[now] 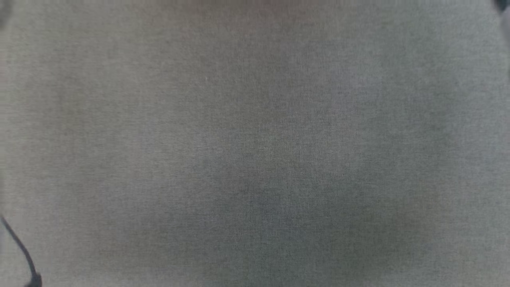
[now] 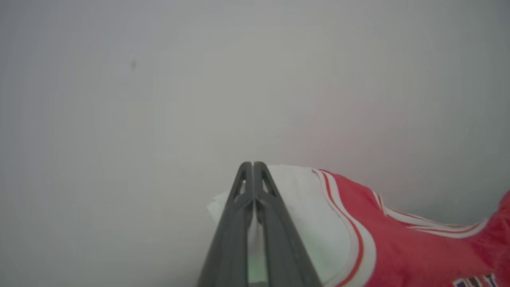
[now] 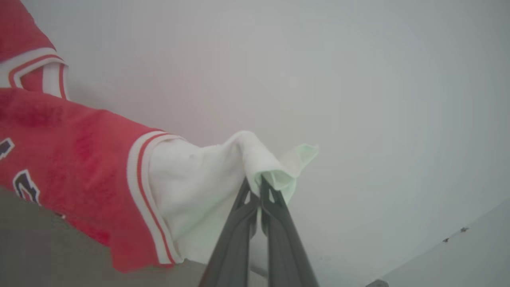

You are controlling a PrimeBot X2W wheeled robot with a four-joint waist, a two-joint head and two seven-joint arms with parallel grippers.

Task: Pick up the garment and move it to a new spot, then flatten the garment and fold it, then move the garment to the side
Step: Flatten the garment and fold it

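Note:
The garment is a bright red jersey with white sleeves and red-white striped trim, held up in the air. My left gripper is shut on one white sleeve, which hangs to the right of its fingers. In the right wrist view my right gripper is shut on the other white sleeve, whose cloth folds over the fingertips. The red body stretches off to the left there, with black-and-white lettering at its edge.
The head view shows a grey cloth table surface with a thin dark cable at the lower left. Behind the garment in both wrist views is a plain pale wall. A grey-brown table edge sits at the right wrist view's lower left.

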